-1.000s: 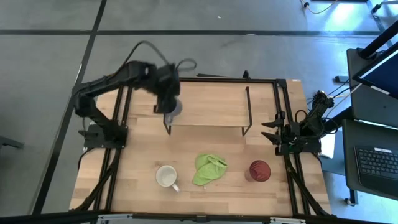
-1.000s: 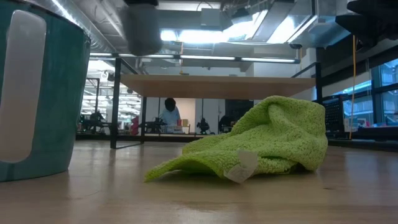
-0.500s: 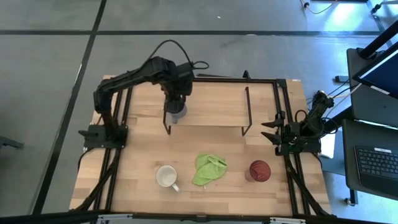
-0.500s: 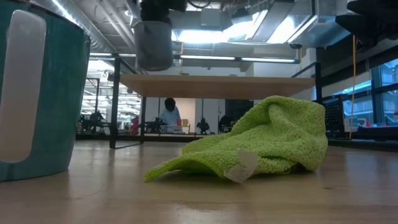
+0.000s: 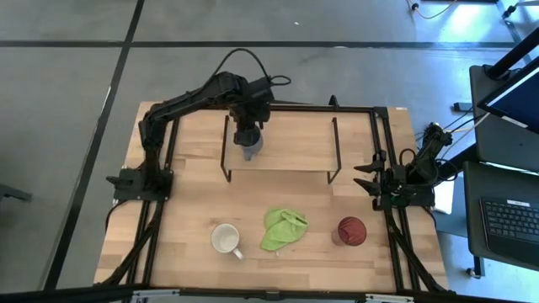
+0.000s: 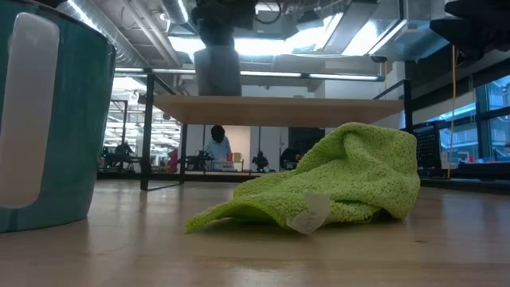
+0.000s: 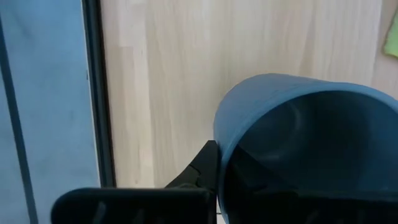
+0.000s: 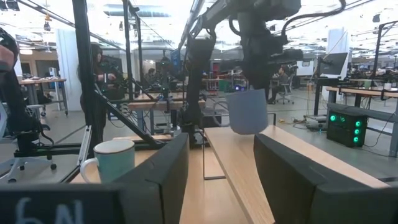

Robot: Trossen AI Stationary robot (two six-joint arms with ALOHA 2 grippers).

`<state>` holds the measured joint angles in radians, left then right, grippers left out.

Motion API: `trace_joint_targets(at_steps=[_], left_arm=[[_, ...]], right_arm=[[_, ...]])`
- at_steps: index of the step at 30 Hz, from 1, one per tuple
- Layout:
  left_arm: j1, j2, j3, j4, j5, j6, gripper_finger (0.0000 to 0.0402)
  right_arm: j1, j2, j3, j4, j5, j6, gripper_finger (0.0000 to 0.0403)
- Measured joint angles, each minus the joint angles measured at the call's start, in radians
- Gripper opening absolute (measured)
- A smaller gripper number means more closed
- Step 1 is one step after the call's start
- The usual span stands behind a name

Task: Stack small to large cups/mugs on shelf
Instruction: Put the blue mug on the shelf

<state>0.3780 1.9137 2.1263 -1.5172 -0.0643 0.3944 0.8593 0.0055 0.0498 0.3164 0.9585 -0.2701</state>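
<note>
My left gripper (image 5: 250,135) is clamping the blue-grey mug (image 5: 252,149), holding it in the air above the left part of the shelf (image 5: 290,143). My right gripper (image 5: 367,181) is waiting, fingers spread, at the table's right edge. The teal mug (image 5: 224,239) and red cup (image 5: 351,230) are sitting on the tabletop (image 5: 194,202), a green cloth (image 5: 282,229) between them.

A crumpled lime-green cloth (image 5: 282,230) lies at the lower centre of the wooden tabletop (image 5: 194,202), filling the middle of the low view, where a person (image 6: 216,147) sits far back, while a keyboard (image 5: 514,220) rests at the right edge.
</note>
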Motion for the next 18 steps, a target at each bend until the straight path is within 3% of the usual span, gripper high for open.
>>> trace_joint_targets(at_steps=[10, 14, 18], left_arm=[[0.037, 0.000, 0.014, -0.053, 0.031, -0.049, 0.0007], [0.031, 0.000, 0.014, -0.054, 0.092, -0.048, 0.0008], [0.019, 0.000, 0.014, -0.054, 0.067, -0.044, 0.0008]], right_arm=[[0.000, 0.000, 0.000, 0.000, 0.000, 0.000, 0.0181], [0.000, 0.000, 0.000, 0.000, 0.000, 0.000, 0.0181], [0.000, 0.000, 0.000, 0.000, 0.000, 0.000, 0.0181]])
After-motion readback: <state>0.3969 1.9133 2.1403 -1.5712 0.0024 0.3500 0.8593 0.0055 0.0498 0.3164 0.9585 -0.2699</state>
